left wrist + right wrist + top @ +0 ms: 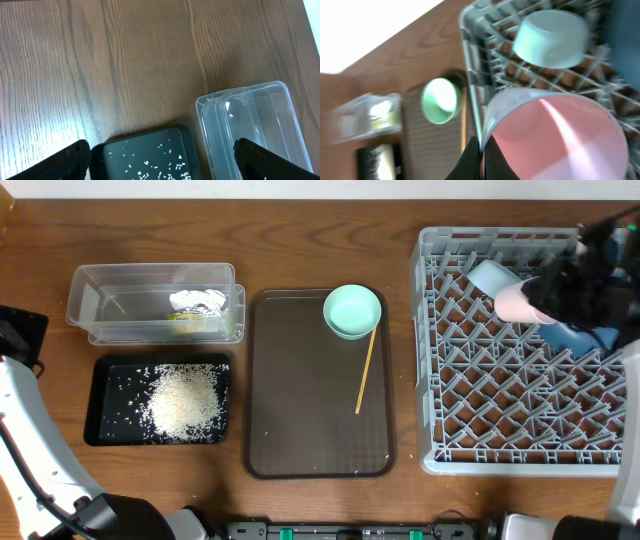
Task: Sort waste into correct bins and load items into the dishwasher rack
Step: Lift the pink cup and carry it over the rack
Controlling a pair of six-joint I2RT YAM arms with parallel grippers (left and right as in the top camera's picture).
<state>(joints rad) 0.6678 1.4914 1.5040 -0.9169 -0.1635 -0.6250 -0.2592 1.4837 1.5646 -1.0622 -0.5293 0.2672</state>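
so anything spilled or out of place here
Minor only: stray rice grains lie inside the shallow black tray, around the heap of white rice. Nothing looks damaged.

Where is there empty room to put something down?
The brown serving tray is bare across its left and lower part, away from the mint-green bowl and wooden stick. The dishwasher rack holds nothing in its lower half. Its top right is crowded: the right gripper holds the pale-pink cup there.
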